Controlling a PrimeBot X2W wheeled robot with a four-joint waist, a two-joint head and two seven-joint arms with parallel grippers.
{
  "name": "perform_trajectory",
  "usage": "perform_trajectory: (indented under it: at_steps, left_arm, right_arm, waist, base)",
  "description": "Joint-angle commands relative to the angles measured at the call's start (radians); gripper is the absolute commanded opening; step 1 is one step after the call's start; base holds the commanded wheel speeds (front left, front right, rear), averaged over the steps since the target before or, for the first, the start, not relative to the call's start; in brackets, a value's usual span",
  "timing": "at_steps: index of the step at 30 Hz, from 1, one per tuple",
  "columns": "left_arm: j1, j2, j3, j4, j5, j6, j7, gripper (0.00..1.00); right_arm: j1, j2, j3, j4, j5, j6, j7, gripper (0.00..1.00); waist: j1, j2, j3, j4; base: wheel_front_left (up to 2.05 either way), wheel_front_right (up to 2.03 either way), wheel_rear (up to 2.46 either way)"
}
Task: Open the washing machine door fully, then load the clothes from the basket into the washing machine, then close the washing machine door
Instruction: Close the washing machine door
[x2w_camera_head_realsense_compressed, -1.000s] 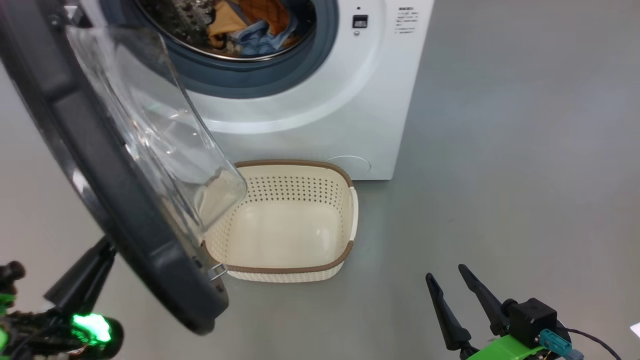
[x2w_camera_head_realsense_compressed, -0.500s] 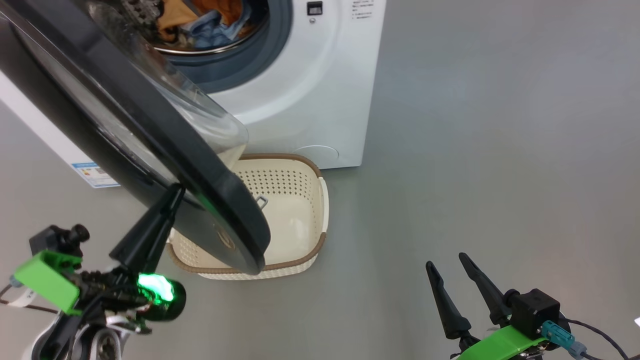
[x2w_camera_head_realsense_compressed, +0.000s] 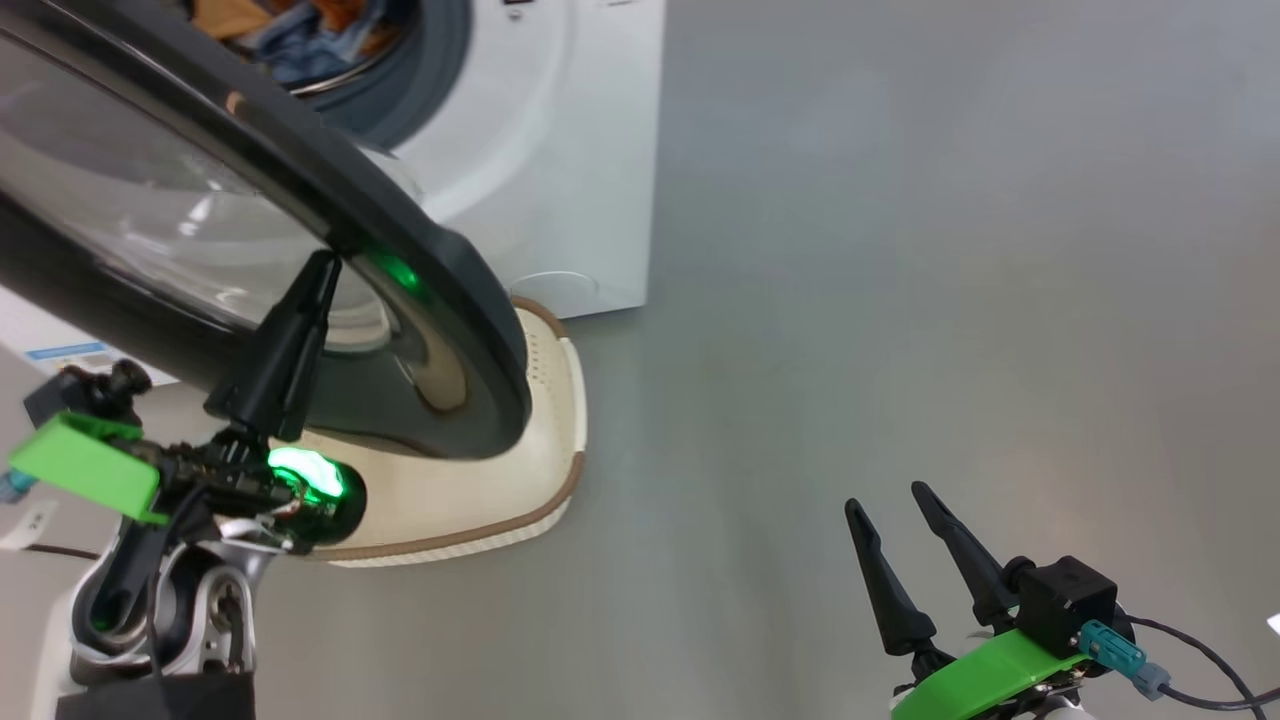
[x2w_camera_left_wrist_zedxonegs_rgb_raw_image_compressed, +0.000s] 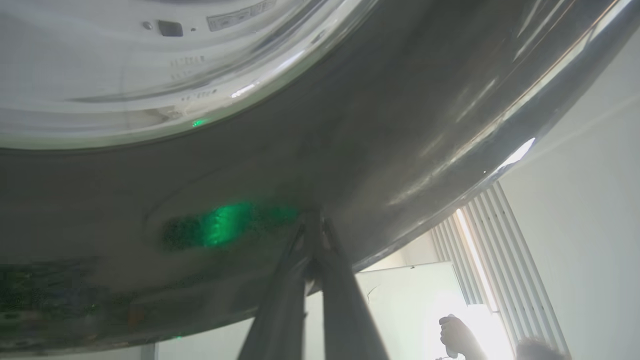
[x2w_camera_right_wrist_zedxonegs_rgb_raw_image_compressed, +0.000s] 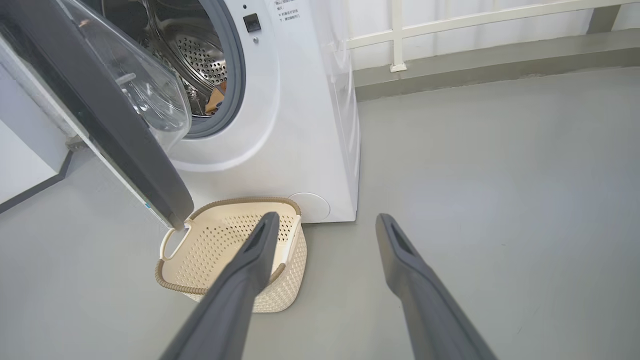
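Two of three steps are looking done from here, and I'm working the last one. The washing machine door (x2w_camera_head_realsense_compressed: 450, 310) is hanging open, swung out over the basket (x2w_camera_head_realsense_compressed: 565, 400), nowhere near latched. My left fingers (x2w_camera_head_realsense_compressed: 285, 350) are pressed together, holding nothing, with the tips touching the outer face of the door's black rim near the edge of the glass. The left wrist view is showing the same contact, with a green glow reflecting on the gloss. I'm reading it as a push, not a grip.

The clothes (x2w_camera_head_realsense_compressed: 290, 45) are lying inside the drum (x2w_camera_right_wrist_zedxonegs_rgb_raw_image_compressed: 200, 55), with blue and orange pieces showing past the gasket. The basket is sitting on the floor (x2w_camera_head_realsense_compressed: 900, 250), right against the front of the washing machine (x2w_camera_head_realsense_compressed: 560, 150), and it's looking empty in the right wrist view. My right fingers (x2w_camera_head_realsense_compressed: 885, 580) are standing wide apart and empty, hanging well off to the side.

Left to do: swinging the door through the rest of its arc until it's seating on the gasket. I'm watching for the tips sliding off the glossy rim.
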Motion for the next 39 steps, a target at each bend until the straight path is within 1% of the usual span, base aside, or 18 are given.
perform_trajectory:
  at_steps: [1,6,11,18,27,34,39]
  left_arm:
    - [-0.037,0.014,0.022,-0.017,0.015,-0.003,-0.001,0.0]
    - [-0.05,0.014,0.044,-0.001,0.034,-0.003,-0.01,0.0]
    - [-0.044,0.014,0.055,0.01,0.041,-0.003,-0.028,0.0]
    - [-0.004,0.014,0.078,0.021,0.054,-0.003,-0.08,0.0]
    - [0.085,0.014,0.101,0.025,0.064,-0.003,-0.168,0.0]
    - [0.16,0.014,0.098,0.012,0.083,-0.003,-0.237,0.0]
    - [0.224,0.014,0.092,0.003,0.076,-0.003,-0.276,0.0]
  right_arm:
    - [-0.023,0.007,0.026,-0.023,0.01,0.002,-0.005,1.0]
    - [-0.023,0.009,0.018,-0.024,0.015,0.002,-0.005,1.0]
    - [-0.023,0.01,0.01,-0.024,0.017,0.002,-0.005,1.0]
    - [-0.018,0.011,0.007,-0.026,0.024,0.002,-0.005,1.0]
    - [0.005,0.011,0.007,-0.023,0.035,0.002,-0.005,1.0]
    - [0.027,0.011,0.007,-0.03,0.036,0.002,-0.005,1.0]
    - [0.044,0.011,0.006,-0.034,0.036,0.002,-0.005,1.0]
  waist:
    - [0.0,0.0,0.012,-0.025]
    - [0.0,0.0,0.014,-0.042]
    - [0.0,0.0,0.006,-0.041]
    - [0.0,0.0,-0.024,-0.016]
    - [0.0,0.0,-0.104,0.027]
    - [0.0,0.0,-0.151,0.048]
    - [0.0,0.0,-0.183,0.062]
  base:
    - [0.0,0.0,0.0]
    - [0.0,0.0,0.0]
    - [0.0,0.0,0.0]
    - [0.0,0.0,0.0]
    - [0.0,0.0,0.0]
    - [0.0,0.0,0.0]
    - [0.0,0.0,0.0]
